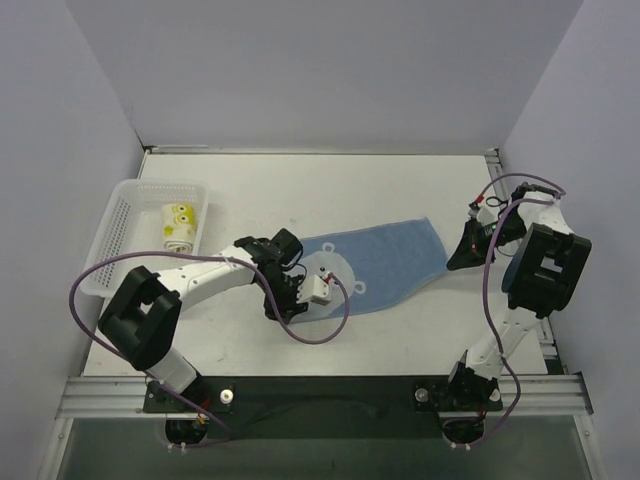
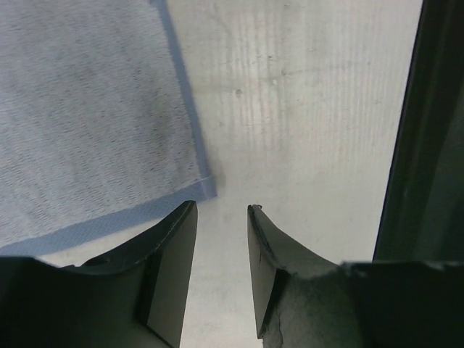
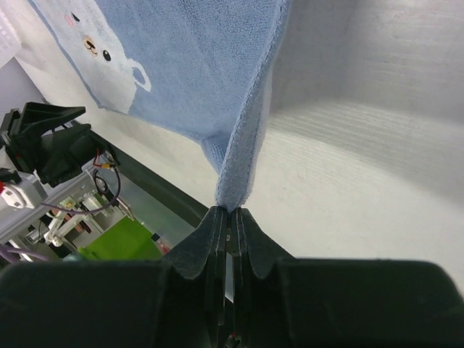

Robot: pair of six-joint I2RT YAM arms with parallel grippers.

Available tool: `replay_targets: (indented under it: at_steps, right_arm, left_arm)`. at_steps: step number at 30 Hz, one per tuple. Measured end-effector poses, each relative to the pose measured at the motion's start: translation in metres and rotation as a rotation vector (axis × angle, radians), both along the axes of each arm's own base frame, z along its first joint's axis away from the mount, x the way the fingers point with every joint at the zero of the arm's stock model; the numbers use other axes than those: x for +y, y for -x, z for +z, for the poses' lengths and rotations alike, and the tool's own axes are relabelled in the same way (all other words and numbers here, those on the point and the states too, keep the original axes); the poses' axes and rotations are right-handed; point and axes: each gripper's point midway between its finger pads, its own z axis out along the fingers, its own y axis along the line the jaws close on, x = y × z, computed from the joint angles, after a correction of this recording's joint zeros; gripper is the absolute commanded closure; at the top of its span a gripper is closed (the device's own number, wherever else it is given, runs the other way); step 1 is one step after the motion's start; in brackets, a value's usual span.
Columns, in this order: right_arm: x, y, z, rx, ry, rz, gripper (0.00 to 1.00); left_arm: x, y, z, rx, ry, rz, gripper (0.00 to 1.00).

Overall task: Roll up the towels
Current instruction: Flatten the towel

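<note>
Blue towel (image 1: 390,262) partly hidden behind left gripper (image 2: 221,209).

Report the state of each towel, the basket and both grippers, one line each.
blue towel: unrolled, mostly flat, one end pinched up.
white mesh basket: upright, holding one towel.
cream printed towel: rolled, lying in the white mesh basket.
left gripper: open, empty, beside a corner of the blue towel.
right gripper: shut on the blue towel.
</note>
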Motion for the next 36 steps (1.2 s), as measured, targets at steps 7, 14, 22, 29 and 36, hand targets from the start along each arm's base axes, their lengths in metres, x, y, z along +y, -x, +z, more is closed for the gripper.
replay_targets:
  at_steps: [7,14,22,29,36]
  right_arm:
    - [-0.004,0.007,-0.006,0.011,0.035,0.019,1.00]
    - [0.000,0.034,-0.025,0.097,0.110,0.126,1.00]
    - [0.018,0.066,-0.033,0.161,0.149,0.359,0.49]
    - [0.007,0.022,-0.002,-0.005,0.195,0.385,0.58]
    - [0.022,-0.044,0.019,-0.199,0.278,0.372,0.73]
  left_arm:
    - [0.003,0.010,-0.025,0.007,-0.078,-0.012,0.65]
    - [0.009,0.002,-0.036,-0.033,-0.098,-0.016,0.84]
    - [0.055,-0.003,-0.035,0.018,-0.136,0.054,0.65]
    - [0.076,-0.002,-0.010,0.092,-0.190,0.100,0.62]
    - [0.047,-0.075,0.019,0.005,-0.092,0.310,0.64]
